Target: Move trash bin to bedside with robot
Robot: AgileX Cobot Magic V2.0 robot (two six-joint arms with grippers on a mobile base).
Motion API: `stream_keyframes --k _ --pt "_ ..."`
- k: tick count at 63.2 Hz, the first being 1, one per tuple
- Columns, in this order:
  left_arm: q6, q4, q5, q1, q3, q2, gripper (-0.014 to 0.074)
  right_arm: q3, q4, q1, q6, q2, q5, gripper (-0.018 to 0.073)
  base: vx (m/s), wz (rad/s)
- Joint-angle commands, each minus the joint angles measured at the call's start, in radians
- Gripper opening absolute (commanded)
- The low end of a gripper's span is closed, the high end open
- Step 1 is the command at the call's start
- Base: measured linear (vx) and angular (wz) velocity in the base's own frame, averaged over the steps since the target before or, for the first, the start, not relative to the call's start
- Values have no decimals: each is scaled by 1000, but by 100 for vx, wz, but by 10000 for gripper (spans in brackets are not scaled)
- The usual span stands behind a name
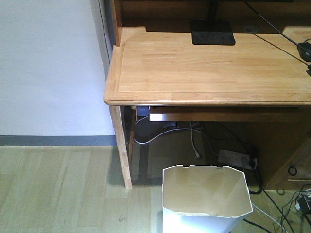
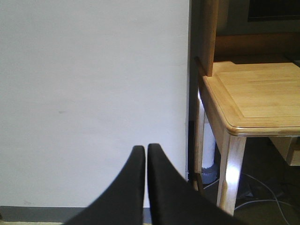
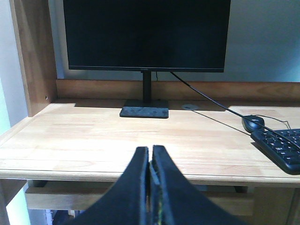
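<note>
The white trash bin (image 1: 206,199) stands on the floor in front of the wooden desk, at the bottom of the front view, with its cream inside showing and nothing in it. My left gripper (image 2: 146,149) is shut and empty, facing a white wall beside the desk corner. My right gripper (image 3: 150,150) is shut and empty, held level with the desk's front edge and pointing at the monitor. Neither gripper shows in the front view, and the bin shows in neither wrist view. The bed is out of view.
The light wooden desk (image 1: 204,73) carries a black monitor (image 3: 146,35) on its stand, a mouse (image 3: 253,123) and a keyboard (image 3: 281,149). A power strip (image 1: 236,159) and several cables lie under the desk. A white wall (image 1: 48,68) and wooden floor are at the left.
</note>
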Motion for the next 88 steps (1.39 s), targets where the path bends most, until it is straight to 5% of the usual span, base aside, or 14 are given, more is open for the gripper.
stream_keyframes --k 1,67,88 --pt "0 -4 -71 1 19 -14 -6 7 -4 -5 -3 -11 -81 -10 0 0" --pt "0 -4 -71 1 19 -14 -6 1 4 -4 8 -11 -139 -10 0 0" --pt "0 -4 -71 1 19 -14 -6 -178 36 -4 16 121 -101 -9 0 0"
